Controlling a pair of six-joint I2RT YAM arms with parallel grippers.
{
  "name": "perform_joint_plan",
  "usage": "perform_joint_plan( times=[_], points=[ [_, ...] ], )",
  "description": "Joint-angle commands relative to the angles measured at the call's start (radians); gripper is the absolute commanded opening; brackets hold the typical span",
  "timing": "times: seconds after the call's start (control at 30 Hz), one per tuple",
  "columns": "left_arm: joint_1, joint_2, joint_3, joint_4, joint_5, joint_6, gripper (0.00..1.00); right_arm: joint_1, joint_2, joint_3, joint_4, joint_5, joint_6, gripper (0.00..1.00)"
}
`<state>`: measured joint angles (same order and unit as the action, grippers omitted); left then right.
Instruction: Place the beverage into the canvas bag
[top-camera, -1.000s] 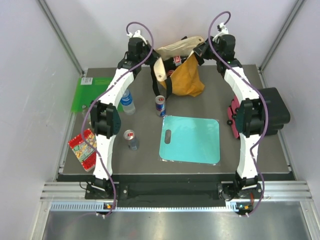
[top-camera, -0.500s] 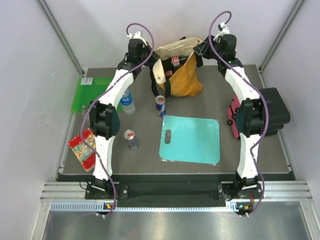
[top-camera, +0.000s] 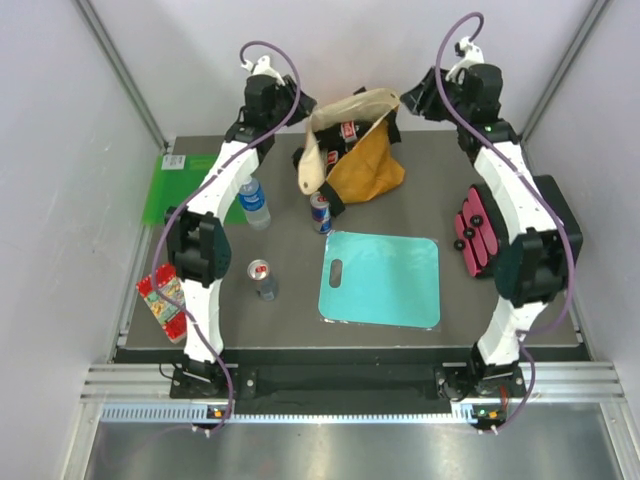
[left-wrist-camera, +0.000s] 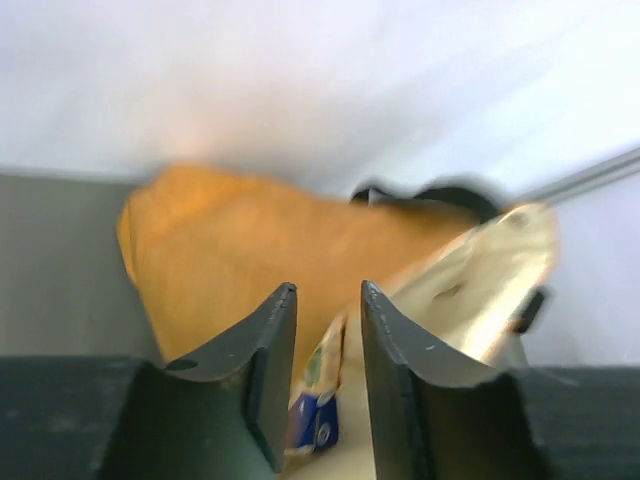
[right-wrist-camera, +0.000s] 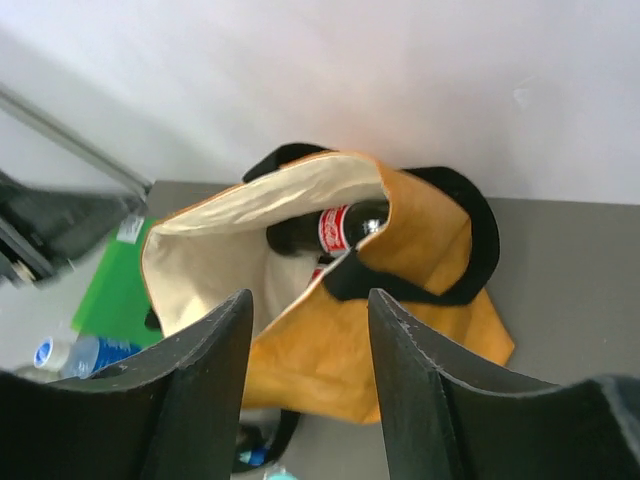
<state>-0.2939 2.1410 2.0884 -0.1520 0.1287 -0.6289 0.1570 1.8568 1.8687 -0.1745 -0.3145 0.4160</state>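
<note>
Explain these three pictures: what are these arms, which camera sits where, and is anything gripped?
Two white robot arms stand at the table's near edge. The wide picture looks down from above and behind them; the other two come from a camera on each wrist. On the dark table are a mustard-yellow canvas bag with black handles, a dark cola bottle inside it, a teal cutting board, a blue drink can, a grey drink can, and a clear water bottle. The left hand and right hand face the bag, fingers apart, holding nothing.

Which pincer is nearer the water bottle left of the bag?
Left. The left pincer hangs behind the water bottle, at the canvas bag's left edge; the right pincer is at the bag's right edge, farther away.
</note>
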Motion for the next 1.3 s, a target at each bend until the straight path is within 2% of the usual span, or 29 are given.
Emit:
perform_joint_plan(
  times=[0.0,0.23,0.47,0.53,0.6,0.73,0.97,1.27],
  points=[
    [0.016,-0.168,-0.049,0.198,-0.04,0.008,0.39,0.071,-0.152,-0.138,-0.01,0.018,-0.085,0.51],
    [0.019,-0.237,-0.133,0.157,-0.054,0.055,0.45,0.206,-0.287,-0.279,-0.016,0.055,-0.138,0.54],
    [0.048,-0.32,-0.159,-0.018,-0.04,0.109,0.53,0.422,-0.3,-0.367,-0.025,0.147,-0.178,0.62],
    [0.071,-0.358,-0.175,-0.091,-0.018,0.12,0.64,0.461,-0.289,-0.37,-0.026,0.173,-0.171,0.63],
    [0.101,-0.383,-0.201,-0.151,-0.002,0.118,0.83,0.518,-0.283,-0.384,-0.017,0.198,-0.155,0.64],
    [0.139,-0.49,-0.315,-0.236,0.041,0.107,0.85,0.584,-0.252,-0.425,0.012,0.256,-0.109,0.7],
    [0.157,-0.685,-0.6,-0.236,0.083,0.113,0.86,0.612,-0.162,-0.437,0.012,0.308,-0.072,0.73],
    [0.164,-0.837,-0.717,-0.322,-0.007,0.159,0.86,0.621,-0.091,-0.413,0.003,0.308,-0.026,0.72]
  ],
)
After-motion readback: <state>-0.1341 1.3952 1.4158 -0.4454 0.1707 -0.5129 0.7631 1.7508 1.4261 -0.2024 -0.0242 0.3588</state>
